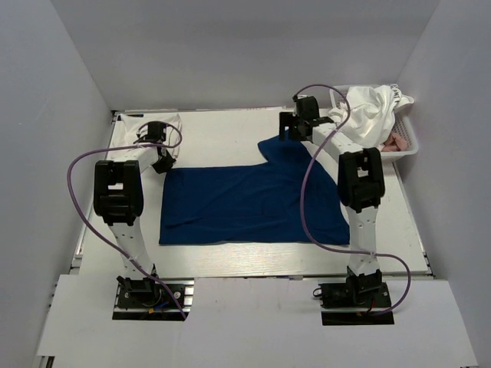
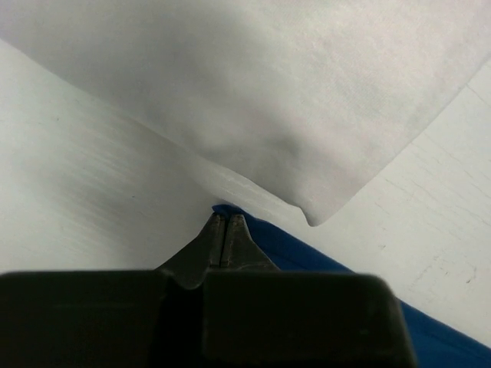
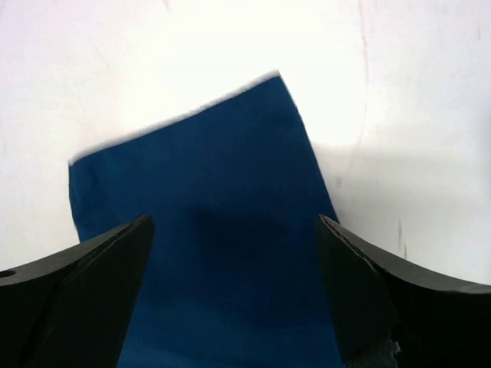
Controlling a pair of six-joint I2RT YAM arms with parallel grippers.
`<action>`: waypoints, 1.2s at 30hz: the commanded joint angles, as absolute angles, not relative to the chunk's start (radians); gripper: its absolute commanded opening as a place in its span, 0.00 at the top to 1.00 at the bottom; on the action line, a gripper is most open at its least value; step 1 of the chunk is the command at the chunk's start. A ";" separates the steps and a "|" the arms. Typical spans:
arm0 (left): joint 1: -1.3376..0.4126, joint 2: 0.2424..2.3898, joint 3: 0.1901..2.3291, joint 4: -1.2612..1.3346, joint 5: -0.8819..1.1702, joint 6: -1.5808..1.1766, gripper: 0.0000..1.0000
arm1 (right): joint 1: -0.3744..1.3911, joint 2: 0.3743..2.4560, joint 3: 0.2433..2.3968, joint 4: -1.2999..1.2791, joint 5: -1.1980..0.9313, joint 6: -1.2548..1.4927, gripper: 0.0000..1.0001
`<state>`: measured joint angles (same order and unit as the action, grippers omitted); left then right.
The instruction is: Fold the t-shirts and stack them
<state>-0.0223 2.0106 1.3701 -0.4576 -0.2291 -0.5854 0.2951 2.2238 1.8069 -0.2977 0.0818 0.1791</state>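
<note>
Found the left gripper (image 2: 225, 222) pressed together, tips set right at the far left corner of the navy t-shirt (image 1: 245, 203), with a sliver of blue showing at the very tips. Could not tell cloth pinched from cloth merely touched.

Found the right gripper (image 3: 234, 222) spread wide, hanging over the sleeve (image 3: 199, 192) at the navy t-shirt's far right, holding nothing, one finger to each side of the blue cloth.

Saw the navy t-shirt spread mostly flat across the middle of the table (image 1: 230, 130), plain side up, sleeve sticking out toward the far edge. Noted the right arm (image 1: 359, 184) crossing above its right edge in the top view and hiding part of it.

Saw a flat white t-shirt (image 2: 268, 92) just beyond the left gripper, lying on the table at the far left corner, its edge next to the navy corner.

Noted a white basket (image 1: 410, 147) at the far right corner, well apart from the navy t-shirt. Saw in it a crumpled white t-shirt (image 1: 368, 111) heaped above the rim, dark lettering on one fold, and a bit of pink cloth (image 1: 397, 141) beneath.
</note>
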 commanded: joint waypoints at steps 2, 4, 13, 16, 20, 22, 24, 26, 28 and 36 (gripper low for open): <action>-0.021 1.996 1.327 -0.526 -0.236 -0.574 1.00 | 0.290 2.351 2.064 -0.362 0.124 0.161 0.10; -0.021 1.987 1.327 -0.526 -0.236 -0.565 1.00 | 0.291 2.437 2.155 -0.370 0.111 0.156 0.10; -0.021 1.953 1.336 -0.552 -0.222 -0.555 1.00 | 0.291 2.543 2.200 -0.296 0.075 0.126 0.30; -0.031 1.944 1.336 -0.552 -0.222 -0.555 1.00 | 0.295 2.540 2.177 -0.287 0.054 0.117 0.54; -0.040 1.919 1.336 -0.552 -0.212 -0.555 1.00 | 0.293 2.487 2.137 -0.284 0.052 0.107 1.00; -0.040 1.896 1.345 -0.563 -0.212 -0.555 1.00 | 0.295 2.456 2.094 -0.265 0.045 0.081 1.00; -0.040 1.876 1.333 -0.563 -0.202 -0.555 1.00 | 0.296 2.372 1.992 -0.214 0.048 0.060 1.00; -0.040 1.852 1.309 -0.563 -0.202 -0.555 1.00 | 0.301 2.269 1.896 -0.164 0.051 0.034 1.00; -0.040 1.809 1.290 -0.552 -0.202 -0.564 1.00 | 0.304 2.197 1.786 -0.123 0.037 0.023 1.00; -0.049 1.674 1.235 -0.520 -0.202 -0.546 1.00 | 0.319 1.863 1.487 -0.113 -0.020 -0.032 1.00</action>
